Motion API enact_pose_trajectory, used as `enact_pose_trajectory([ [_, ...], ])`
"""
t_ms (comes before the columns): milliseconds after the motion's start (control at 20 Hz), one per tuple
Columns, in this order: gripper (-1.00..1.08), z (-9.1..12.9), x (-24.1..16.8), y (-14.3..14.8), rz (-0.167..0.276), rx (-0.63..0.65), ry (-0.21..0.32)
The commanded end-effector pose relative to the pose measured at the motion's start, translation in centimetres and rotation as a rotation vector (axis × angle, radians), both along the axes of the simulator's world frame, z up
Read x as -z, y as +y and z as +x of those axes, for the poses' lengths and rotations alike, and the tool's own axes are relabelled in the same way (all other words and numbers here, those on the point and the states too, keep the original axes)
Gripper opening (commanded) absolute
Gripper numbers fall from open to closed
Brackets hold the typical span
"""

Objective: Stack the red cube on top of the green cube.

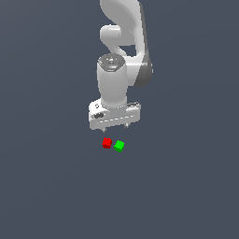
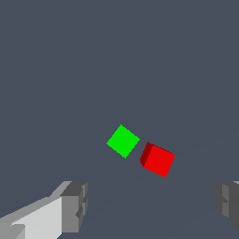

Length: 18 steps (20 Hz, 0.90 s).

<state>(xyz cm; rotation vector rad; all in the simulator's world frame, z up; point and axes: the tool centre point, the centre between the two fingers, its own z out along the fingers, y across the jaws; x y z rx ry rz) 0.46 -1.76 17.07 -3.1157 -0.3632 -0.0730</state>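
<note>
While the arm is hanging above the desk (image 1: 46, 186), the entry is reading as follows.

Item one: red cube (image 1: 107, 143), lying on the desk, just beside the green cube (image 1: 119, 145) and on the exterior view's left of it. A narrow gap is showing between the two in the wrist view; neither is resting on the other, so nothing is stacked yet.

Item two: green cube, also sitting flat on the desk, turned at a slightly different angle from its neighbour.

Item three: gripper (image 1: 115, 126), hovering over the pair, jaws standing wide apart and holding nothing. Both fingertips (image 2: 74, 205) are showing at the wrist view's edges, with the cubes well clear of them.

Step in hand, by judgement: the approach to the red cube, before any grasp.

Next move, by judgement: centring over the red cube, lowering so the jaws are straddling it, and closing without nudging the green cube so close alongside.
</note>
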Motion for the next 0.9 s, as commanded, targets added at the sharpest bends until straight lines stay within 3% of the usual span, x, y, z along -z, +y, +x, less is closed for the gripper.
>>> enact_pose_trajectory([
  [0,1.0,-0.2,0.5,-0.2,-0.002,-0.062,0.002],
  [850,1.0,-1.0,4.3,-1.9,-0.013,-0.494,0.015],
])
